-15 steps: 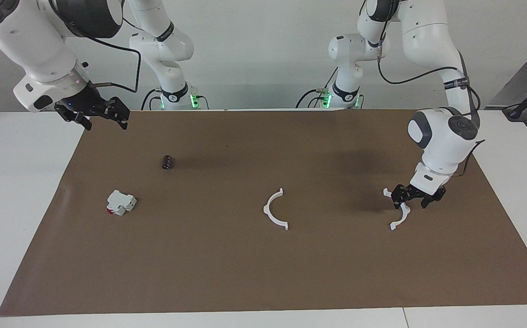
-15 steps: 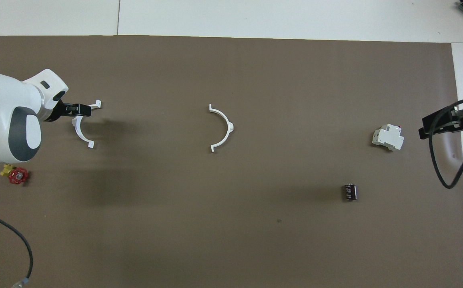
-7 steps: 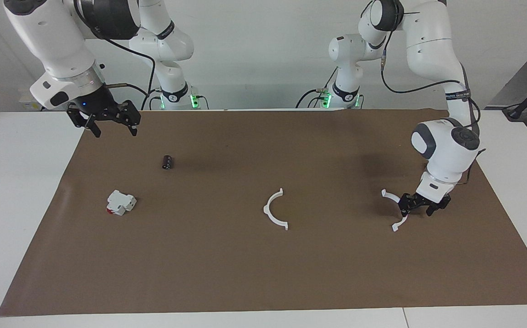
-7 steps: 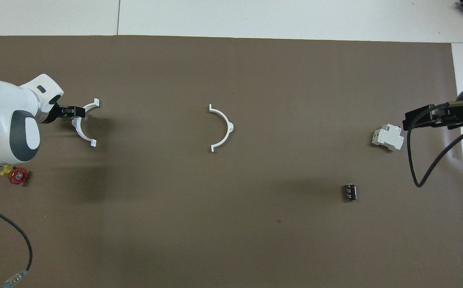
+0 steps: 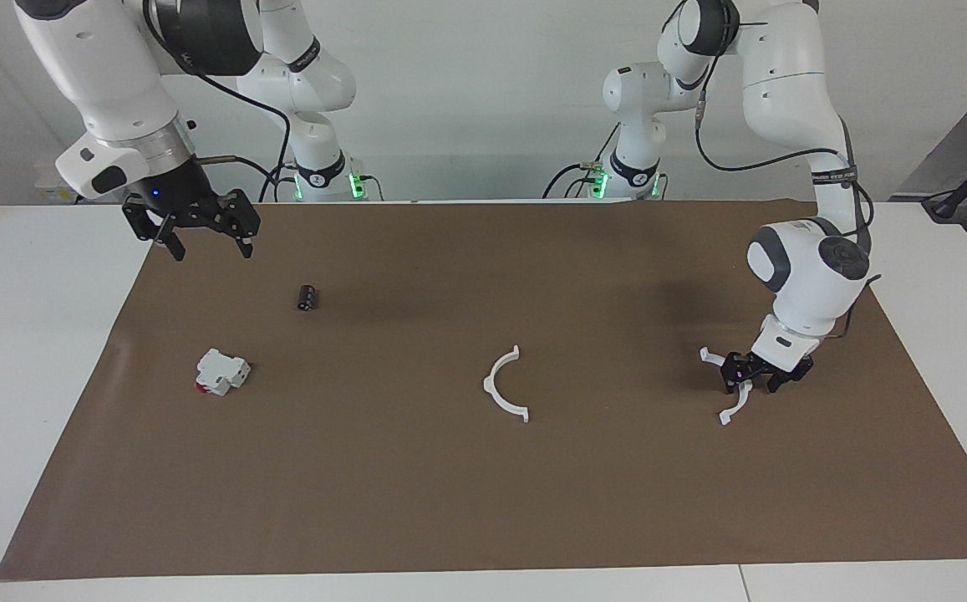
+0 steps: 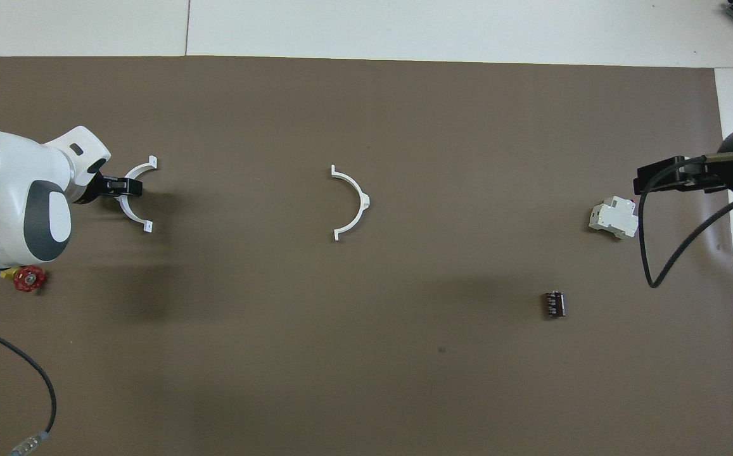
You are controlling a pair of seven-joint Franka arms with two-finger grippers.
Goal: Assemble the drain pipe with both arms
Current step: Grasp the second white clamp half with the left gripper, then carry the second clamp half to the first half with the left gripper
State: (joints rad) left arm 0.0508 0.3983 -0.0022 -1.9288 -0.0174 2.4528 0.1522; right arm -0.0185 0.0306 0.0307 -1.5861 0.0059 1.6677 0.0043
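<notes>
The drain pipe lies in two white half-rings on the brown mat (image 5: 450, 502). One half-ring (image 5: 496, 393) (image 6: 356, 190) rests alone at the middle of the mat. The second half-ring (image 5: 732, 410) (image 6: 135, 212) lies toward the left arm's end. My left gripper (image 5: 749, 386) (image 6: 127, 185) is down at the mat, set across the middle of that second half-ring's arc. My right gripper (image 5: 209, 247) (image 6: 648, 177) hangs open in the air over the mat's edge at the right arm's end, holding nothing.
A white boxy block with a red end (image 5: 221, 371) (image 6: 613, 218) and a small dark cylinder (image 5: 307, 297) (image 6: 554, 304) lie toward the right arm's end. A red handwheel valve (image 6: 28, 278) sits by the left arm's wrist. A cable loops down from the right wrist.
The left gripper has dropped onto the second half-ring and nudged it slightly. The right arm has shifted a little farther in over the mat's edge.
</notes>
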